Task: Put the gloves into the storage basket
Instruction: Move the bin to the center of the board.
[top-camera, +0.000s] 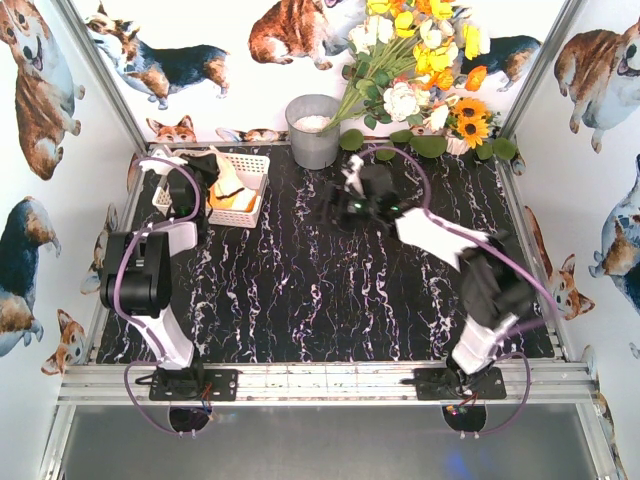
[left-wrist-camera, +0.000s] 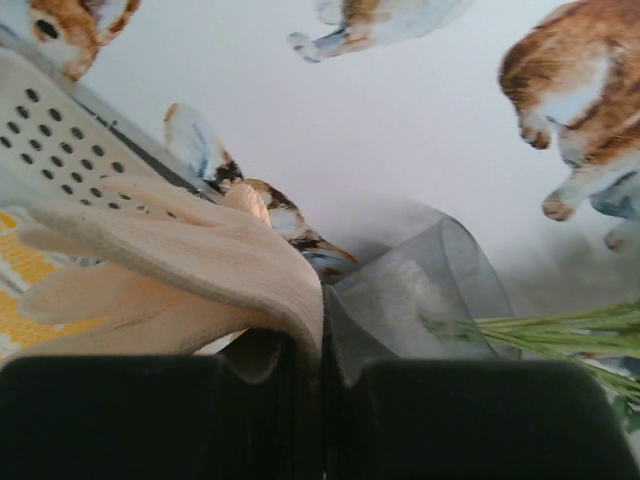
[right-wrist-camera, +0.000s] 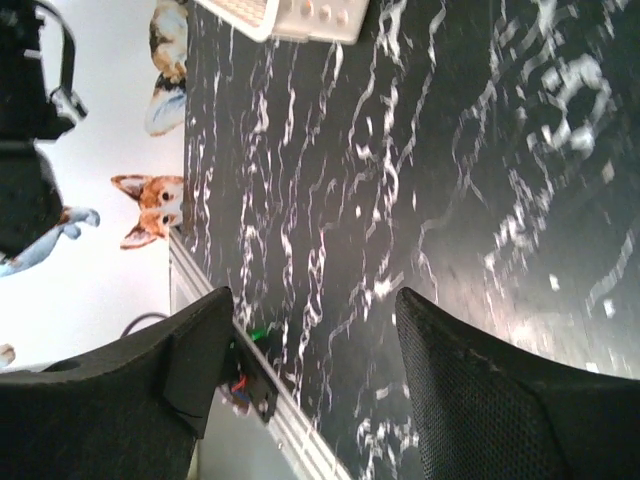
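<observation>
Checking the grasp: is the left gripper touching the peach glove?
Touching. Left wrist view shows the peach glove pinched between the jaws of the left gripper.

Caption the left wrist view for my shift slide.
Left hand shut on a peach glove beside the basket, grey bucket behind.

Left arm stretched forward, left claw pinched on a peach-tan glove; right arm angled inward, right claw spread wide.
</observation>
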